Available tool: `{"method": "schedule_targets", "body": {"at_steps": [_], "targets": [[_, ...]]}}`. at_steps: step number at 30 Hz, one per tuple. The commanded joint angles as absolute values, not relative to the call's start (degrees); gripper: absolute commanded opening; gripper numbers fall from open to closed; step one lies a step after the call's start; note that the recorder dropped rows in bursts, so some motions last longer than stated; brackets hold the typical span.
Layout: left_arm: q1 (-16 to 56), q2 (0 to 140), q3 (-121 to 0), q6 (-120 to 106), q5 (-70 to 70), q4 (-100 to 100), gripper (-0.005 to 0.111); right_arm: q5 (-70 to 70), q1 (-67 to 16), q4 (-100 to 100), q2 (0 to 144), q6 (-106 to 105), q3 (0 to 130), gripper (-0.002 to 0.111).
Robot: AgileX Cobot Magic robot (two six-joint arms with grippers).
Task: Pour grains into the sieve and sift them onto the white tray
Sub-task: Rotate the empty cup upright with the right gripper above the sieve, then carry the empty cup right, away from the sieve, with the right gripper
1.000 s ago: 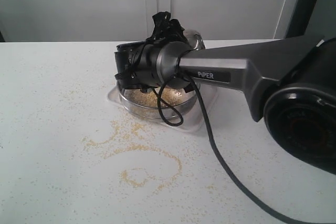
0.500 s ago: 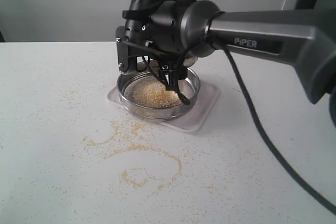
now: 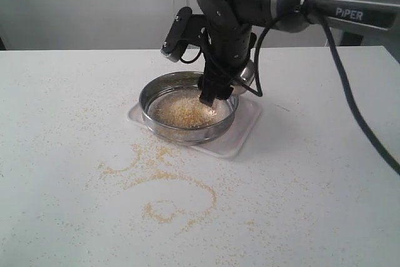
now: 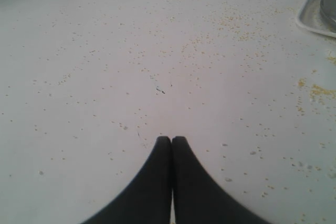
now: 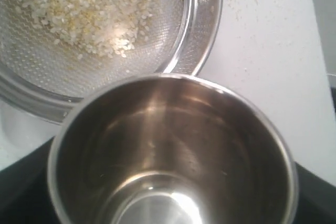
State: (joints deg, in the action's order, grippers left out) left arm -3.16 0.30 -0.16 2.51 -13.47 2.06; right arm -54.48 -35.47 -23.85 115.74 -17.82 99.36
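The sieve (image 3: 164, 130), a wide steel ring with a mesh bottom, stands on the white tray (image 3: 245, 134) and holds a heap of grains (image 3: 183, 109). The grains (image 5: 84, 11) also show in the right wrist view, yellow meal mixed with pale rice-like bits on the sieve's mesh (image 5: 31, 72). My right gripper (image 3: 215, 74) hangs over the sieve's far right rim, shut on a small steel cup (image 3: 247, 73). The cup (image 5: 173, 156) looks empty inside. My left gripper (image 4: 171, 139) is shut on nothing, low over the bare table, and is out of the exterior view.
Spilled grains (image 3: 169, 182) lie in curved trails on the white table in front of the tray, with loose specks all around. A corner of the tray (image 4: 310, 18) shows in the left wrist view. The right arm's cable (image 3: 362, 123) hangs across the right side.
The right arm has lifted from low across the sieve to upright above its far rim. The sieve and its heap of grains are now uncovered. The left gripper has not moved.
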Motion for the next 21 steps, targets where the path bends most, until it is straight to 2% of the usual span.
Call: {"method": "schedule_targets", "body": {"at_steps": [1, 14, 21], "targets": [[-3.3, 0.0, 0.0, 2.7, -13.3, 2.5, 0.0, -53.2, -33.6, -17.8, 114.8, -18.2, 99.2, 0.0], [-3.3, 0.0, 0.0, 2.7, -13.3, 2.5, 0.0, -52.9, -26.5, 2.0, 113.4, -21.0, 99.2, 0.0], [-3.3, 0.0, 0.0, 2.7, -13.3, 2.5, 0.0, -46.0, -23.4, 10.6, 109.7, -24.3, 93.7, 0.0]]}}
